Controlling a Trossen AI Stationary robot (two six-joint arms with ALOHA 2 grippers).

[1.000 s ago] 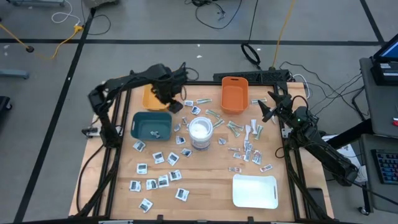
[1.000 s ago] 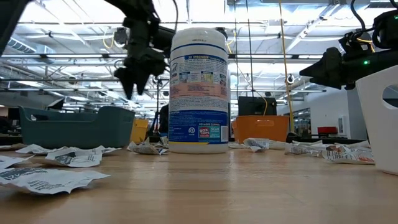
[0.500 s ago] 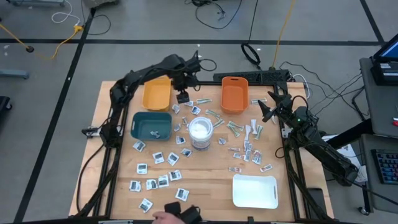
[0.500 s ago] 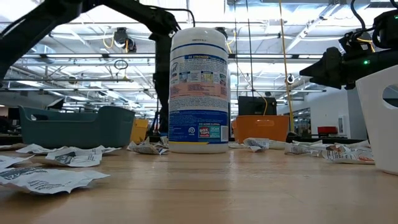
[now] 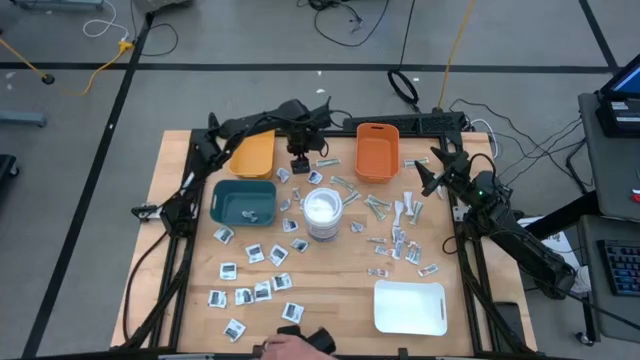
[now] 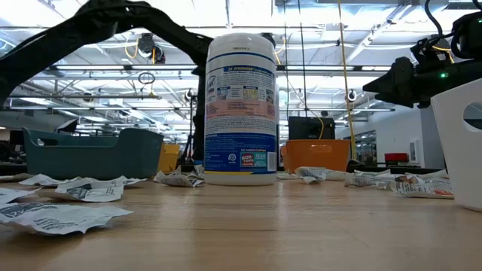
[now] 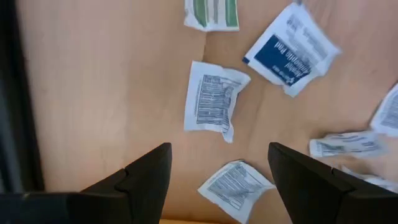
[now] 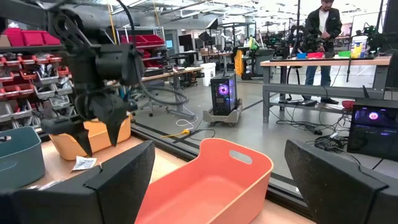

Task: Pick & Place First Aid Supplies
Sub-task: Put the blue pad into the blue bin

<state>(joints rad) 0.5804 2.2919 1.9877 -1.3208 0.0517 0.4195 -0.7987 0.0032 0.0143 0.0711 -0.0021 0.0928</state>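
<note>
- The first aid supplies (image 5: 262,290) lie strewn over the counter (image 5: 330,305): dark-centred white squares at the near left, thinner strips and sachets (image 5: 398,240) to the right of the white canister (image 5: 322,212), and a further cluster between the yellow bin (image 5: 251,152) and the orange bin (image 5: 376,152)
- One packet or so seems to sit already in the teal bin (image 5: 243,201), though it is too small there to be sure of
- In the left wrist view a printed white packet (image 7: 212,104) lies flat directly ahead of the fingers, with a second printed packet (image 7: 234,185) nearer them and a blue-labelled one (image 7: 290,50) beyond; none is touched
- The left claw (image 5: 299,162) hangs over that far cluster, just right of the yellow bin, fingers spread and holding nothing
- The right claw (image 5: 432,172) waits at the far right by the orange bin, fingers spread wide and empty; its own view looks across that bin (image 8: 211,180) toward the left claw (image 8: 98,134)
- Judged step: reaching for a fresh packet, grasp not yet made
- Next move would call for a straight descent over one single packet, fingers either side of it, then a pinch on its thin edge; the packets lie flat and close together, so two could come up at once
- A hand (image 5: 290,348) shows at the near edge of the counter
</note>
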